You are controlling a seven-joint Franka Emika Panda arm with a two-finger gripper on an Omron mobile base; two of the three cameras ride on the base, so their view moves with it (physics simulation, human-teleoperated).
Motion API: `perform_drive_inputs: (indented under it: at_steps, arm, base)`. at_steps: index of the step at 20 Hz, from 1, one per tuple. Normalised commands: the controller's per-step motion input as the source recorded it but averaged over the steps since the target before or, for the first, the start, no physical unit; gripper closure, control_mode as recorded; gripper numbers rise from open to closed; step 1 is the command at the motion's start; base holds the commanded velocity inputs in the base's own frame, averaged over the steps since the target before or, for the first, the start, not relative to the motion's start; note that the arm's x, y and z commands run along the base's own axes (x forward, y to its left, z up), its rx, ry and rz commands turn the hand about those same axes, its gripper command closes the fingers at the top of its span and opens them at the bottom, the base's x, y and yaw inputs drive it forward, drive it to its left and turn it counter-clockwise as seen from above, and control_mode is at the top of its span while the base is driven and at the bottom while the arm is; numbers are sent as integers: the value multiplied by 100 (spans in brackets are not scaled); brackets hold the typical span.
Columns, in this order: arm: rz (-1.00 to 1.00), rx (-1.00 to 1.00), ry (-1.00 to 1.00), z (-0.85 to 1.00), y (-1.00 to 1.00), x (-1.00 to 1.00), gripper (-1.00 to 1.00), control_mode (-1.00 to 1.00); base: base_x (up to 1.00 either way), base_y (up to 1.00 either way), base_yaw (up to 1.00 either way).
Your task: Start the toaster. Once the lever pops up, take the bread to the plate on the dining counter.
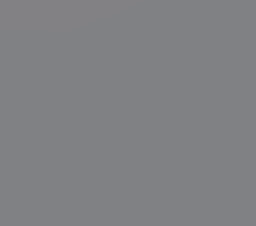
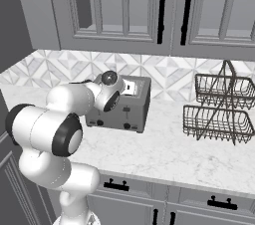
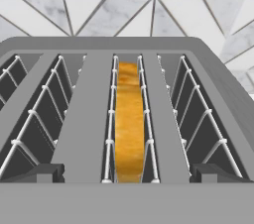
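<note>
The white arm [image 2: 55,134] rises from the lower left of the right base view, bends at a dark-jointed elbow and reaches forward, wrist [image 2: 108,89] angled downward.

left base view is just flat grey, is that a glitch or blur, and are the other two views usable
Left base view: an even grey field with no detail, so nothing there can be judged. Right base view: sharp and evenly lit, the toaster and wire basket rack clear, with the arm covering the toaster's left end. Hand view: crisp and very close, the bread standing edge-on in the middle slot, no glare.
</note>
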Motion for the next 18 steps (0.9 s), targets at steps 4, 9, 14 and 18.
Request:
perform_drive_inputs:
  at_steps: [4,9,14,18]
  arm:
    - [0,0,0,0,0,0,-100,-100]
    - [0,0,0,0,0,0,-100,-100]
    - [0,0,0,0,0,0,-100,-100]
    - [0,0,0,0,0,0,-100,-100]
  base:
    - [0,0,0]
    - [0,0,0]
    - [0,0,0]
    - [0,0,0]
